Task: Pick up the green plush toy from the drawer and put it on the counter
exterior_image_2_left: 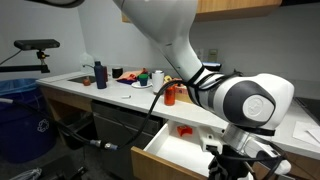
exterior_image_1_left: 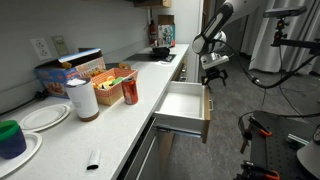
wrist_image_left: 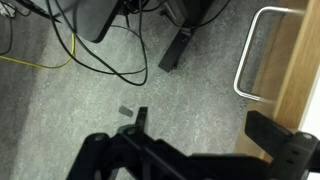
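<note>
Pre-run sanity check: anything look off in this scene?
Two things. The drawer stands open, but no green toy shows in it; only a small red thing is visible inside. The gripper hangs open off the drawer's front, over floor and cables, not over the drawer.

end effector [wrist_image_left: 200, 135] cut off below, drawer [exterior_image_2_left: 165, 152] interior seemingly half hidden
</note>
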